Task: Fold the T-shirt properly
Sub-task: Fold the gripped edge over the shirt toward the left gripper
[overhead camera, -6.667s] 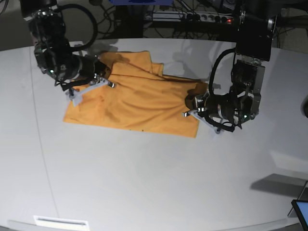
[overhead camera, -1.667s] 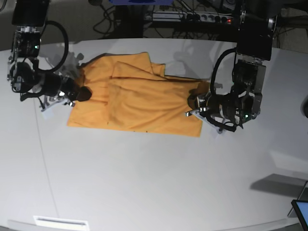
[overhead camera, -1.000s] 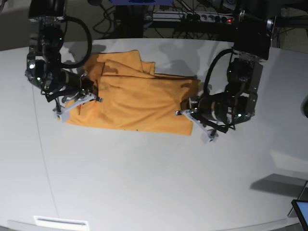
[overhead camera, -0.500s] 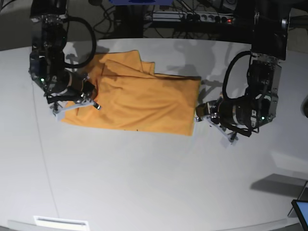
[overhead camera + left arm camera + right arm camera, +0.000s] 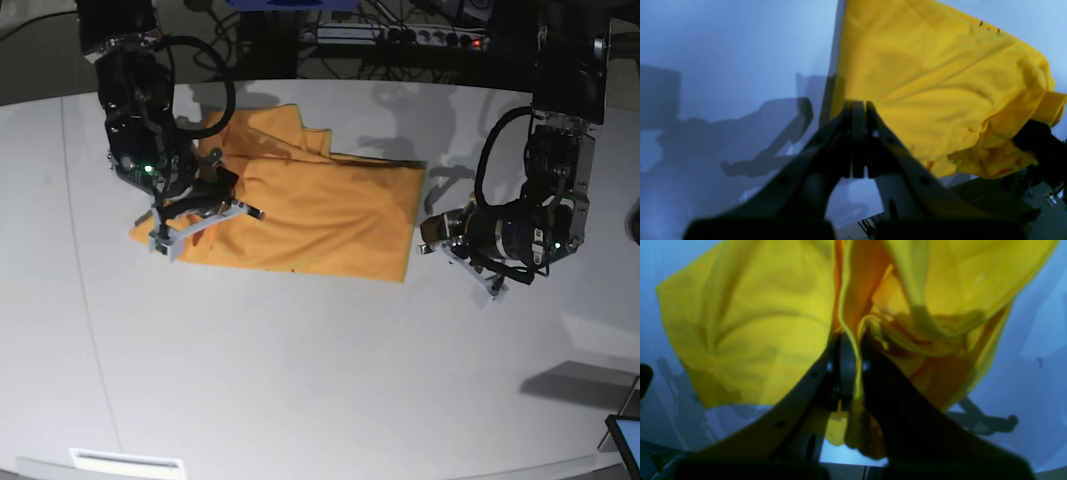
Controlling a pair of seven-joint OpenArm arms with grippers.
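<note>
The orange-yellow T-shirt (image 5: 320, 215) lies rumpled and partly doubled over on the white table (image 5: 300, 380). My right gripper (image 5: 245, 212) hovers over the shirt's left part. In the right wrist view, the right gripper (image 5: 853, 350) is shut on a hem of the T-shirt (image 5: 750, 323), and cloth hangs on both sides of it. My left gripper (image 5: 427, 245) sits just off the shirt's right edge, apart from it. In the left wrist view, the left gripper (image 5: 858, 106) is shut with nothing in it, and the T-shirt (image 5: 940, 83) spreads out beyond its tips.
Behind the table's far edge are a power strip and cables (image 5: 400, 35). A screen corner (image 5: 625, 440) pokes in at the bottom right. A white label (image 5: 125, 462) lies near the front edge.
My right gripper has carried the shirt's left edge rightward over the body. My left gripper has moved off from above the right edge and drawn back to the right.
</note>
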